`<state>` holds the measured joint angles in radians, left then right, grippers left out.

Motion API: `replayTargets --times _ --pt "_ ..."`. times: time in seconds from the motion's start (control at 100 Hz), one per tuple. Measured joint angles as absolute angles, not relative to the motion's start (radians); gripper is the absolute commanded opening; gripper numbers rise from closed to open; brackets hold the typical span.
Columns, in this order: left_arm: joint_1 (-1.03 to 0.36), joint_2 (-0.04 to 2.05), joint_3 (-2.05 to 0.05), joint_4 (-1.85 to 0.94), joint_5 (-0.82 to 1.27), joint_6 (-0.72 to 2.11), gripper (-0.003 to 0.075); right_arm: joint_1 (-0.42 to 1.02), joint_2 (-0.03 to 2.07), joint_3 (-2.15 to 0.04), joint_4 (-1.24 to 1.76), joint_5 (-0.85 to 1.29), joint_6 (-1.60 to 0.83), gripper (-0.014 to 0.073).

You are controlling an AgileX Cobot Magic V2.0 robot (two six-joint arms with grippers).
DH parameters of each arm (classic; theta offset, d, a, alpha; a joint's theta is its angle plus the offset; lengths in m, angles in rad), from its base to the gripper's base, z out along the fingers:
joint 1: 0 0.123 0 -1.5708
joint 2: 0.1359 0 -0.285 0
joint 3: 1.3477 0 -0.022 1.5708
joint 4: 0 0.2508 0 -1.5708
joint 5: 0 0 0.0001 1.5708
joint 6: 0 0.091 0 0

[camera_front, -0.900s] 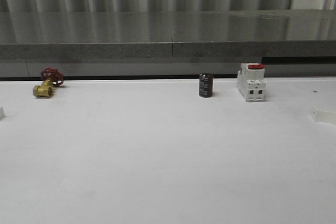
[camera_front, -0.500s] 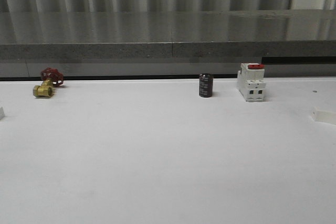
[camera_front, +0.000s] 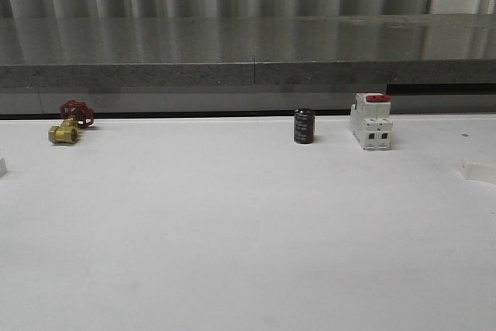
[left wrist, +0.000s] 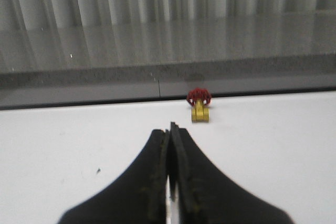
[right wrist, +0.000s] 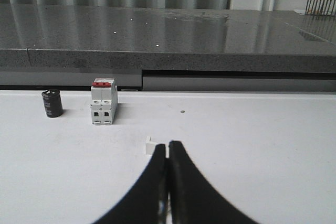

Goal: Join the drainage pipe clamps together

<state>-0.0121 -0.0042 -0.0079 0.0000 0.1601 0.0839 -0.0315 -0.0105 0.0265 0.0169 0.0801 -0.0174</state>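
Observation:
At the front view's right edge, one white drainage pipe clamp [camera_front: 480, 170] pokes into sight low over the table. An end of the other clamp [camera_front: 1, 166] peeks in at the left edge. My right gripper [right wrist: 168, 144] is shut, and a white clamp tab [right wrist: 150, 148] juts out beside its tips, with white also showing between them. My left gripper [left wrist: 170, 127] is shut too. A thin white strip of table [left wrist: 170, 205] shows between its pads.
Along the table's back edge stand a brass valve with a red handle [camera_front: 68, 123], a black cylinder [camera_front: 304, 126] and a white breaker with a red switch [camera_front: 370, 120]. A grey stone ledge [camera_front: 248, 60] runs behind them.
Both white clamp ends have stayed in place at the front view's side edges, and about as much of each shows now. The valve, cylinder and breaker have not moved.

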Motion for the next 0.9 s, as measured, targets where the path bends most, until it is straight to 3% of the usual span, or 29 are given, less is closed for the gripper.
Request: replayTargets --times 0.22,0.55,0.65,0.8,0.9 --pt "-0.012 0.020 -0.138 -0.010 0.328 0.084 -0.0021 -0.031 -0.011 0.027 0.017 0.080 -0.017 -0.0066" --pt "-0.012 0.323 -0.384 -0.048 0.552 0.084 -0.0014 -0.031 -0.011 0.027 0.017 0.080 -0.017 -0.0066" --pt "-0.012 0.430 -0.417 -0.053 0.558 0.084 0.0097 -0.031 -0.011 0.027 0.017 0.080 -0.017 -0.0066" --pt "-0.012 0.574 -0.449 -0.053 0.531 0.084 0.0416 -0.031 -0.011 0.027 0.017 0.082 -0.017 -0.0066" --pt "-0.012 0.659 -0.473 -0.053 0.489 0.084 0.0479 -0.031 -0.011 0.027 0.017 0.082 -0.017 -0.0066"
